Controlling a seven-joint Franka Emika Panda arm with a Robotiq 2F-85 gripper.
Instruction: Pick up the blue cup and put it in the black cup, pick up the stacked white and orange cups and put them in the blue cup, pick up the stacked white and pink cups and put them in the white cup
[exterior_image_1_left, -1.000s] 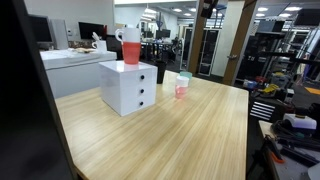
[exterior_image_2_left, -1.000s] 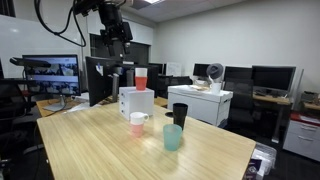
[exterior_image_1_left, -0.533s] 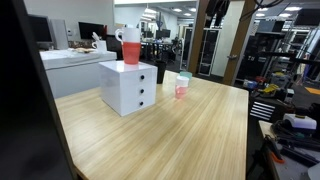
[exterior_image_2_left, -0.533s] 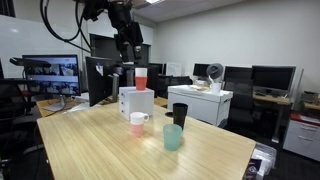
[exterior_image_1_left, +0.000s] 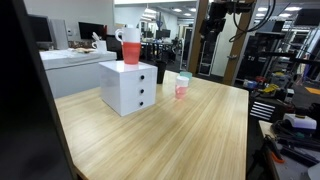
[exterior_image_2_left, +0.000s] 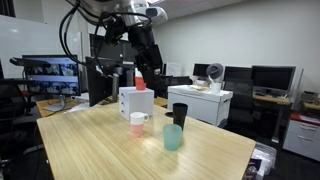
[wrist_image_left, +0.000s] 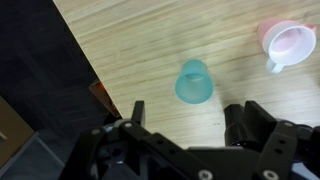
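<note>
The blue cup (wrist_image_left: 194, 82) stands on the wooden table (wrist_image_left: 150, 40), directly below and between my open, empty gripper (wrist_image_left: 190, 125) in the wrist view. In an exterior view it (exterior_image_2_left: 173, 137) stands in front of the black cup (exterior_image_2_left: 179, 115). The white and pink stack (exterior_image_2_left: 137, 124) stands to one side of it and also shows in the wrist view (wrist_image_left: 288, 45). The white and orange stack (exterior_image_2_left: 140, 81) sits on a white drawer box (exterior_image_2_left: 136, 102). My gripper (exterior_image_2_left: 150, 72) hangs high above the table. In the opposite exterior view it (exterior_image_1_left: 208, 32) is above the pink stack (exterior_image_1_left: 181, 90).
The white drawer box (exterior_image_1_left: 128, 88) stands at the far side of the table. The table edge and dark floor (wrist_image_left: 60, 110) are close to the blue cup. Monitors (exterior_image_2_left: 50, 78) and desks surround the table.
The arm has swung sideways and lower, to above the cups. The cups have not moved.
</note>
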